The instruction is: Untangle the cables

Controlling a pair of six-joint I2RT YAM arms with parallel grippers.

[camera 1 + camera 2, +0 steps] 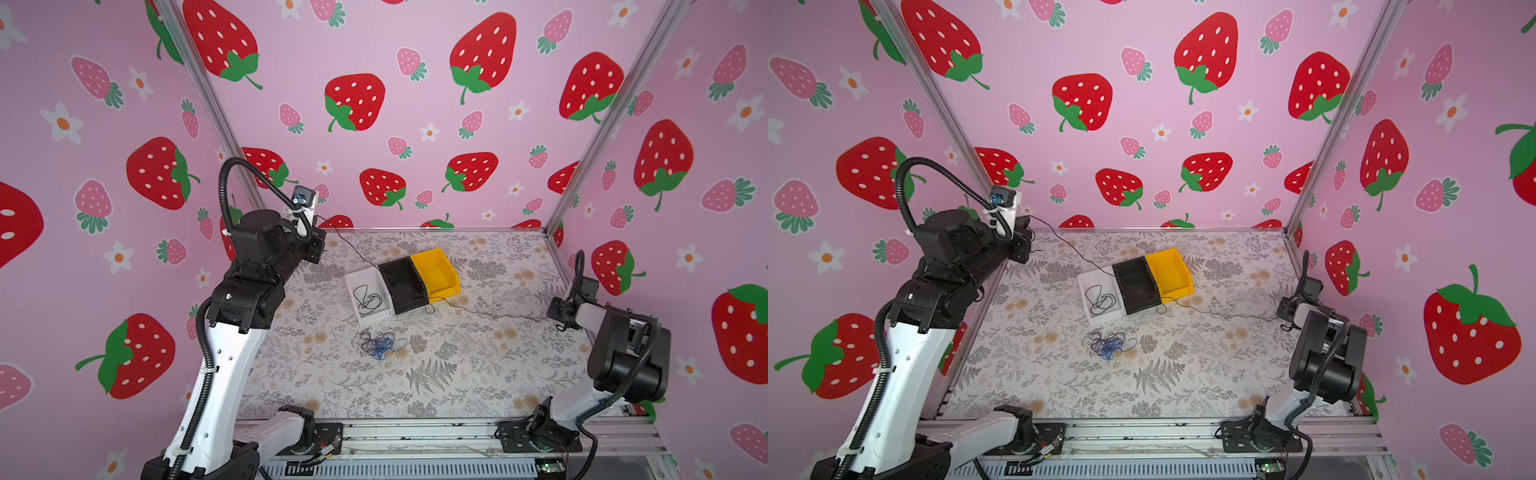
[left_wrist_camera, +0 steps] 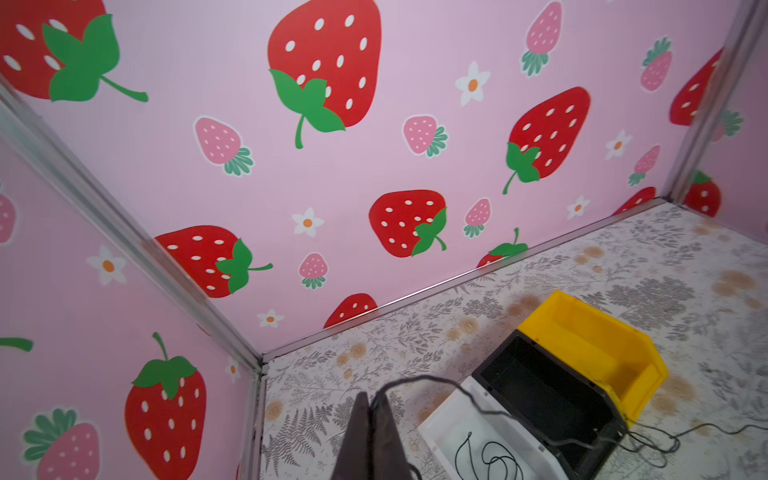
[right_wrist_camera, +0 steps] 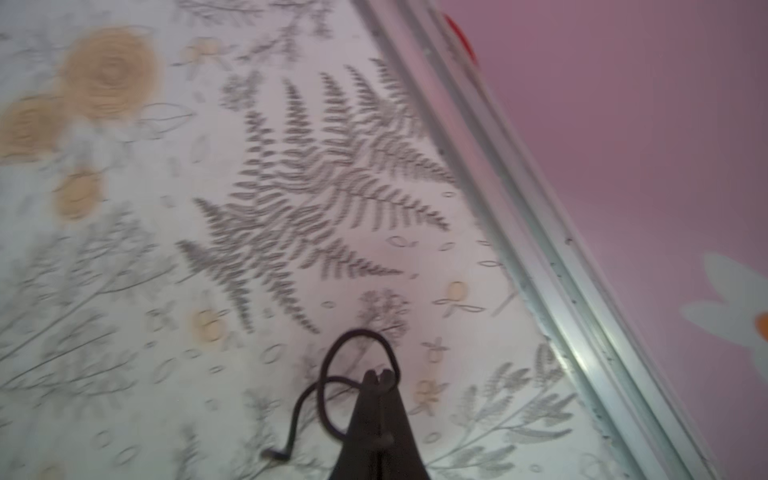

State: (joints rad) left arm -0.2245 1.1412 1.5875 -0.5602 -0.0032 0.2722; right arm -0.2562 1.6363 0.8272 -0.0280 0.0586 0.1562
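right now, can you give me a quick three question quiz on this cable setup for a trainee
1. True or false: the white bin is empty.
2. Which bin stands in the middle of the row? a) white b) black c) yellow
3. Fill in: the left gripper and the right gripper are both shut on one long cable coloured ___.
Key: 1 false, a coiled cable lies in it. 2 b, the black bin. 3 black.

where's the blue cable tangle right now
In both top views the blue cable tangle lies on the table near its middle, just on the camera side of the white bin and apart from it.
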